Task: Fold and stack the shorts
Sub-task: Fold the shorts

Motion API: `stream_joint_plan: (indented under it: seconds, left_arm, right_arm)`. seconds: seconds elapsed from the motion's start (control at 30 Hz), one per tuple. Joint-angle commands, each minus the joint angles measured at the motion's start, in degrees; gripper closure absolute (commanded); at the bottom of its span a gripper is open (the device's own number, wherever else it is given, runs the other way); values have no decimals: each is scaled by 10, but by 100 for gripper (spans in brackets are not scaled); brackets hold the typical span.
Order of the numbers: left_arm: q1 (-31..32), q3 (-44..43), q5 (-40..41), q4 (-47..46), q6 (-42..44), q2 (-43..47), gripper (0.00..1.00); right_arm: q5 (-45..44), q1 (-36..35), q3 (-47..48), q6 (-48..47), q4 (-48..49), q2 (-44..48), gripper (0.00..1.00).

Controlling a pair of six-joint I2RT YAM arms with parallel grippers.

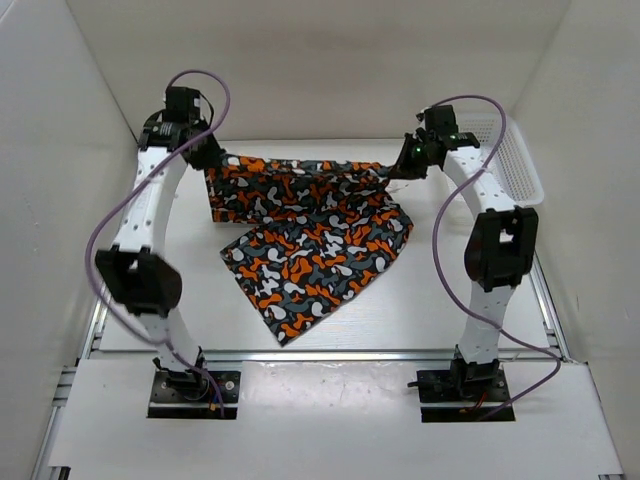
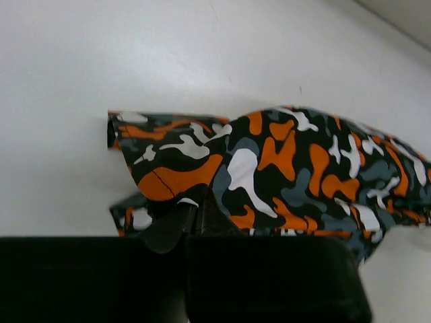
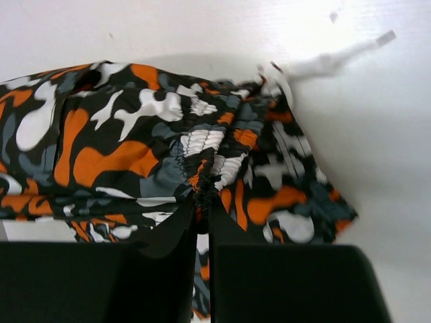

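A matte white tabletop (image 1: 400,310) forms the floor of a plain white booth, closed in by white panel walls (image 1: 330,60) on the left, right and far sides. A silver metal rail (image 1: 330,353) runs along the near edge. Nearer than that, a white board (image 1: 330,420) carries two black mounting plates (image 1: 195,392). A white plastic mesh basket (image 1: 515,160) sits at the far right, against the right wall.

The soft fabric shorts (image 1: 310,235), blotched in orange, black, grey and white camouflage, occupy the middle and far part of the table. Their far edge is drawn out in a line between the two claws. The rest spreads toward the near side and lies on the surface, ending in a corner that points near.

The left claw (image 1: 210,152) is clenched on the left end of that edge, pinching a fold of cloth. The right claw (image 1: 408,160) is clenched on the gathered waistband at the right end. The thin white drawstring (image 3: 323,64) trails onto the table just beyond it.
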State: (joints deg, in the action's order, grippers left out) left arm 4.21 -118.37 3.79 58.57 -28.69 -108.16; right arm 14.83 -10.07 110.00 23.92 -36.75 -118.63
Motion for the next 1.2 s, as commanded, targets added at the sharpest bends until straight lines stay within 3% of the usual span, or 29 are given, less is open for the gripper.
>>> stream_joint_plan:
  seconds: [0.0,0.13,0.27,0.47,0.67,0.93,1.13,1.17]
  left_arm:
    - [33,84,34,-5,-2,149,90]
    - [120,231,29,-10,-55,277,90]
    - [210,382,40,-10,-124,347,90]
    - [340,505,59,-10,-222,375,90]
    - [441,525,85,22,-285,370,90]
    - [492,556,90,54,-312,385,90]
    - [534,609,34,54,-342,397,90]
    - [534,617,22,45,-342,397,85]
  right_arm:
    - [-31,15,-51,-19,-12,93,100]
    - [-57,15,-142,-19,-12,152,100]
    - [-62,22,-222,-19,-12,207,100]
    - [-133,27,-313,-19,-20,253,100]
    - [-191,27,-395,-13,-20,330,100]
    - [-223,32,-447,-19,-37,391,100]
    - [-236,37,-527,15,-37,436,100]
    - [-236,37,-538,20,-37,452,100]
